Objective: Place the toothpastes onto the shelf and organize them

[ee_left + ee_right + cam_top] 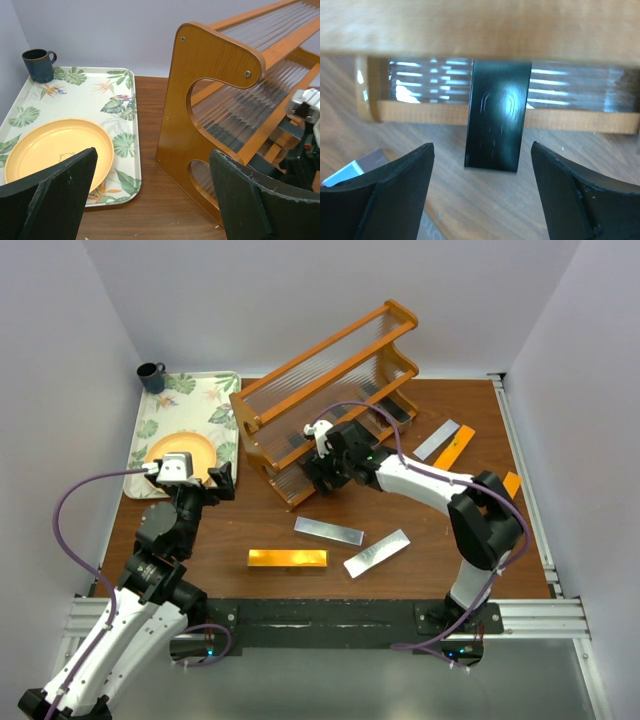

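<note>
The orange-brown wooden shelf (pixel 330 380) stands at the back middle; its end panel (pixel 200 100) shows right of the middle in the left wrist view. A dark grey toothpaste (pixel 497 115) lies across the lowest tier's front rail and sticks out over the table. My right gripper (pixel 318 475) is open just in front of it, one finger on each side (pixel 482 165), holding nothing. Another dark carton (pixel 385 410) lies on the low tier. On the table lie two silver cartons (pixel 328 531) (pixel 377 553) and a gold one (pixel 288 559). My left gripper (pixel 222 480) is open and empty (pixel 152 175) beside the shelf's left end.
A floral tray (pixel 215 390) at the back left holds a yellow plate (pixel 185 448), with a dark mug (pixel 151 376) behind it. A silver (pixel 436 439) and an orange carton (pixel 455 448) lie right of the shelf, another orange one (pixel 511 483) near the right edge.
</note>
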`<action>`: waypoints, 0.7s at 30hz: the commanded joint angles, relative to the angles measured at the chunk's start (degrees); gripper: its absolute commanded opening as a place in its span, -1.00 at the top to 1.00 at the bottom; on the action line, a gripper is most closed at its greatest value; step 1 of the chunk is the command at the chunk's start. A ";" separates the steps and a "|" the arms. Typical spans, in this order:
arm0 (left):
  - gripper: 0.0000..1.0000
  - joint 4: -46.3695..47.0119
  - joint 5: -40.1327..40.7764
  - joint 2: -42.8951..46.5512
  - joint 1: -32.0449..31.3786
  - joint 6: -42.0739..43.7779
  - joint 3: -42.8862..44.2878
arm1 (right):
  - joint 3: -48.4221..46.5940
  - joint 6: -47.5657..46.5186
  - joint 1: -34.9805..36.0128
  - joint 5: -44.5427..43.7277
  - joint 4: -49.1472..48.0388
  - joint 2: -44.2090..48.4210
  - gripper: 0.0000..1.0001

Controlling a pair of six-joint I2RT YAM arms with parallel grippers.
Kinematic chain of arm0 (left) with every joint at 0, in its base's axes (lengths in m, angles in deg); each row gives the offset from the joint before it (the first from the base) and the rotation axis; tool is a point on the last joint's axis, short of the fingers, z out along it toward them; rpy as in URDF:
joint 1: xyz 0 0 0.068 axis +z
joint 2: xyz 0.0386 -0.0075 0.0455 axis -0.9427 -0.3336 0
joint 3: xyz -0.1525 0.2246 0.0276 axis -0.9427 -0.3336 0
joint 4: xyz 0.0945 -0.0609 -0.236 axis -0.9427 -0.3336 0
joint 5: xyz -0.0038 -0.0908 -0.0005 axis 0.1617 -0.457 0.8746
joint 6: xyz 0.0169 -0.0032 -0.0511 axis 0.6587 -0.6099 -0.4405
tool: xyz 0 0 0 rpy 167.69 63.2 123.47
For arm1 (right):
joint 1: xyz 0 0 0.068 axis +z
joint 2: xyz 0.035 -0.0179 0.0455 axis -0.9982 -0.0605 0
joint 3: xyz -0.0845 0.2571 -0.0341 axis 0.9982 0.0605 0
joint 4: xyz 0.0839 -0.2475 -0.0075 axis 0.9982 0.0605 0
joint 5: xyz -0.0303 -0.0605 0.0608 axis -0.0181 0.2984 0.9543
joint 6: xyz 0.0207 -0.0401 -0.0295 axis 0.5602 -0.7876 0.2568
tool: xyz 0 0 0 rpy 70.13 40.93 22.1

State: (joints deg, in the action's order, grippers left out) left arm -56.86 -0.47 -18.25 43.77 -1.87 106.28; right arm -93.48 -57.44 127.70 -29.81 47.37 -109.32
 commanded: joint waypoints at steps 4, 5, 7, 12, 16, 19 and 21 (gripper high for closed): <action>-1.00 0.90 -1.35 0.52 0.20 1.28 -0.08 | 4.49 -2.41 1.45 1.60 1.65 13.97 -0.78; -0.99 0.81 -1.44 0.61 0.20 1.28 -0.08 | 5.36 -2.93 1.89 1.77 1.65 15.13 -0.83; -1.00 0.63 -2.58 0.96 0.29 1.63 -0.08 | 8.09 -5.74 4.08 3.61 2.08 17.41 -0.84; -1.00 0.46 -4.25 2.01 0.29 2.16 -0.08 | 15.20 -12.43 10.33 8.00 1.56 24.27 -0.91; -1.00 0.02 -4.08 2.37 0.20 2.25 0.01 | 18.46 -11.03 13.23 12.94 2.18 27.00 -0.92; -1.00 -0.07 -3.90 2.28 0.20 2.25 0.10 | 22.06 -10.23 16.48 12.32 -0.27 28.93 -0.92; -0.99 -0.25 -3.73 2.02 0.20 2.34 0.10 | 24.26 -10.06 17.97 13.72 -1.51 29.29 -0.92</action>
State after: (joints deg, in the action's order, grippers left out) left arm -57.25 -3.75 -16.23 43.77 -0.86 106.28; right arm -72.41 -66.99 142.96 -19.80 49.41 -82.28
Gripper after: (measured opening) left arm 0.996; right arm 0.957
